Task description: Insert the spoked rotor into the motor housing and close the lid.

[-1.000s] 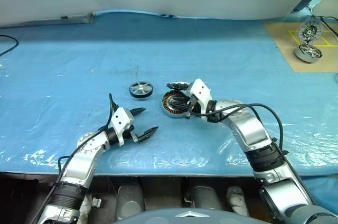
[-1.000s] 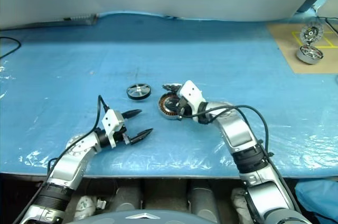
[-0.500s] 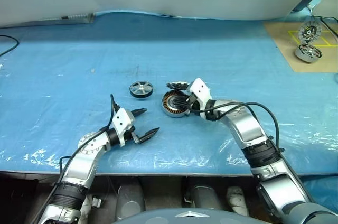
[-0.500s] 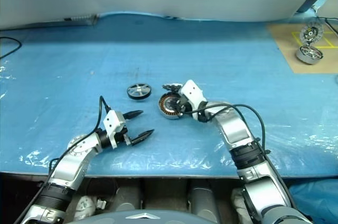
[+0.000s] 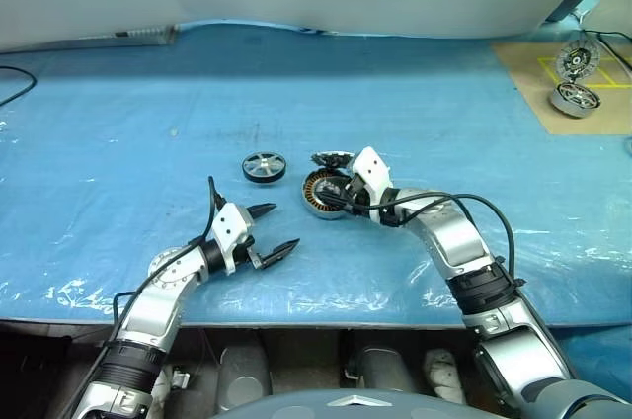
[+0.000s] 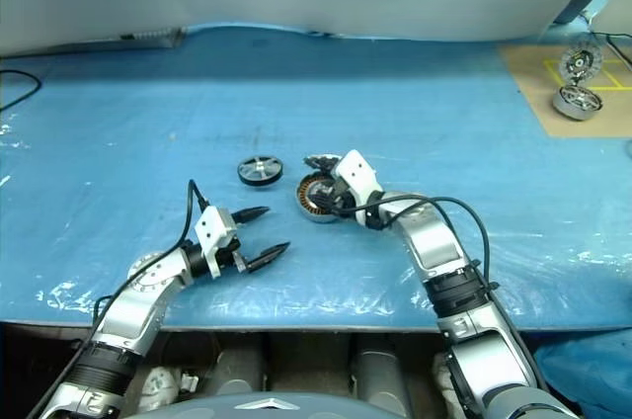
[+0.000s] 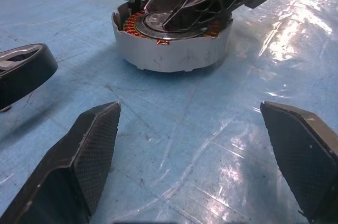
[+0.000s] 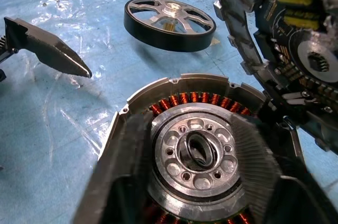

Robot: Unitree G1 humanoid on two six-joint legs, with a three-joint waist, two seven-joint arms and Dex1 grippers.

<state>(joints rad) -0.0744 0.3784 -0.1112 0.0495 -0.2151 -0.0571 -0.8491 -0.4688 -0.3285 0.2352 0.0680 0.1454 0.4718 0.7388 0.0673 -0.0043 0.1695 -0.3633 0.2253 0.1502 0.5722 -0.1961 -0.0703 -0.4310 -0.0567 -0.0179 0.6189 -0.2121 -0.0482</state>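
The right gripper (image 5: 336,198) has its fingers apart inside the motor housing's rim, either side of its central hub, probably steadying it on the surface (image 5: 118,123), while the spoked rotor (image 5: 264,167) lies beyond the left gripper (image 5: 274,228), whose fingers stand wide apart, with the lid (image 5: 333,159) just past the housing.

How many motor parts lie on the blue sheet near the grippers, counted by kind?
Spoked rotor: 1
Motor housing: 1
Lid: 1
Total: 3
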